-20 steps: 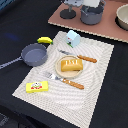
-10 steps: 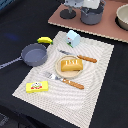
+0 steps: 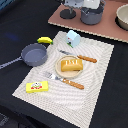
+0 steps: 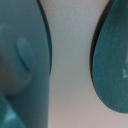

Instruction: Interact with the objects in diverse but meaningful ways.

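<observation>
At the striped placemat's left edge lie a yellow banana [image 3: 45,40] and a dark grey frying pan [image 3: 34,54]; on the mat lie a pale blue carton, an orange-brown bread loaf [image 3: 71,64] on a small plate, and a flat yellow box [image 3: 38,87]. A dark grey pot stands on the brown board [image 3: 102,29] at the back. The white arm hangs right over that pot at the frame's top edge, so my gripper [image 3: 80,5] is only partly in view. The wrist view is a blur: two dark teal rounded shapes [image 4: 22,55] flank a pale strip.
A knife [image 3: 80,57] and a fork [image 3: 65,80] with orange handles lie beside the plate. A tan bowl [image 3: 123,17] sits at the board's end on the exterior view's right. Dark tabletop surrounds the mat.
</observation>
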